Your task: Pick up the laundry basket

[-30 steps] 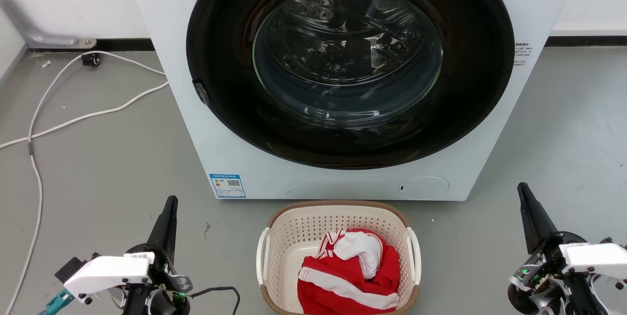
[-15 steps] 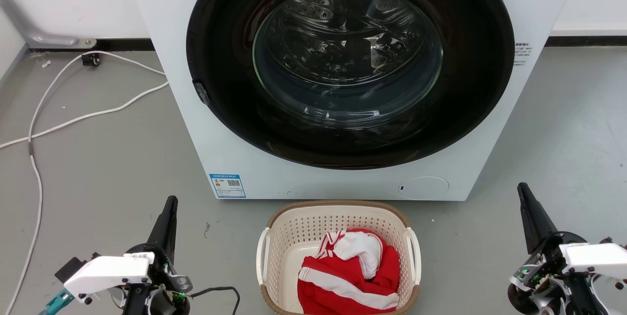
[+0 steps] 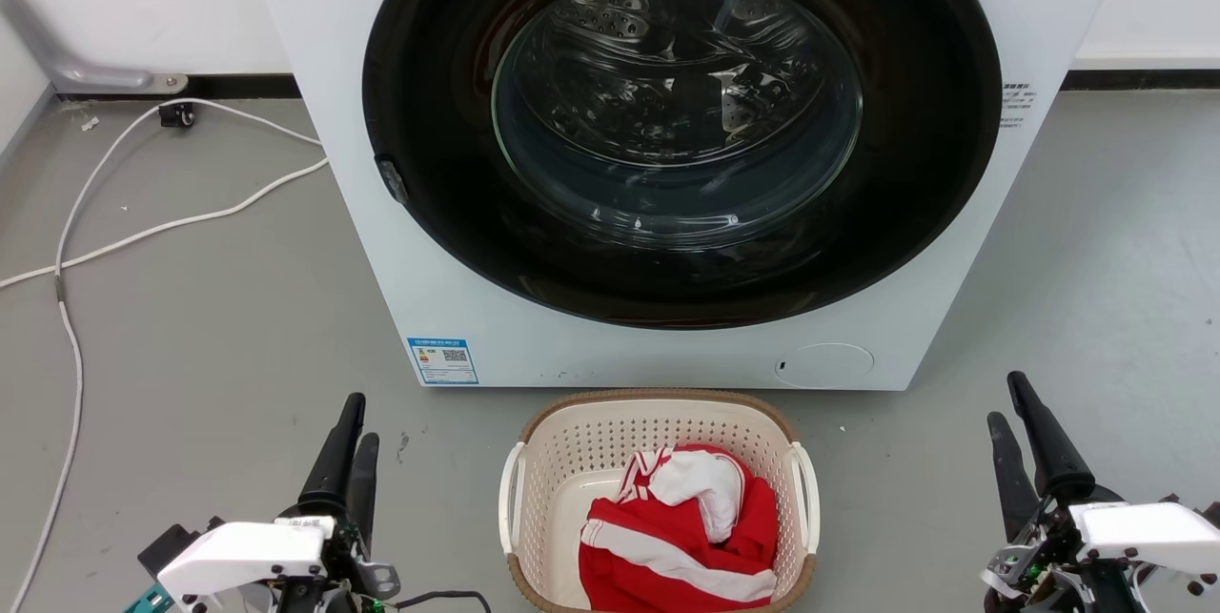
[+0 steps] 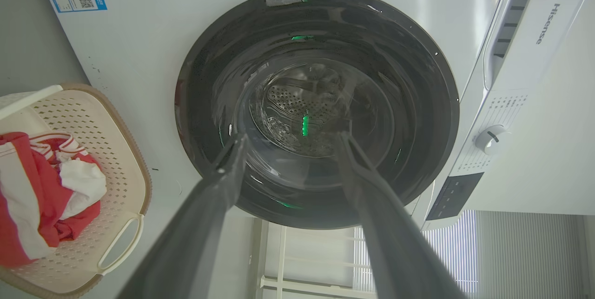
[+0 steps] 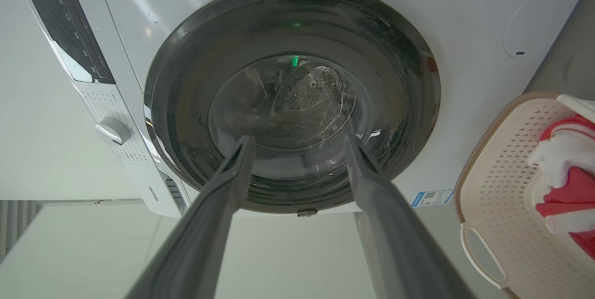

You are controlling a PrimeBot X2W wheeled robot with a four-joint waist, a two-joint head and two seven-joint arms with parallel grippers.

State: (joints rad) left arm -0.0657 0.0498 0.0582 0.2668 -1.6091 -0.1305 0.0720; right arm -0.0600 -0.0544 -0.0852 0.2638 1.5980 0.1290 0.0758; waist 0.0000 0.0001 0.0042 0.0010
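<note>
The laundry basket [image 3: 658, 398] sits on the grey floor just in front of the washing machine; it is cream and perforated, with a brown rim and a white handle [image 3: 510, 489] on each side. A red and white garment [image 3: 686, 537] lies inside it. My left gripper [image 3: 360, 422] hovers left of the basket, apart from it, open and empty. My right gripper [image 3: 1006, 400] stands open on the basket's right, also apart. In the left wrist view the left gripper [image 4: 292, 137] points at the drum door, the basket [image 4: 116, 159] off to the side. The right gripper [image 5: 297, 140] does the same, its basket [image 5: 502, 173] at the right.
A white front-loading washing machine [image 3: 381, 213] with a dark round door [image 3: 677, 117], shut, stands directly behind the basket. White cables [image 3: 143, 232] trail over the floor at the left. A grey pipe [image 3: 57, 60] runs along the wall at the far left.
Both grippers have opened, so two fingers now show on each gripper instead of one. The left gripper has shifted slightly right towards the basket, and the right gripper sits lower. The basket has not moved.
</note>
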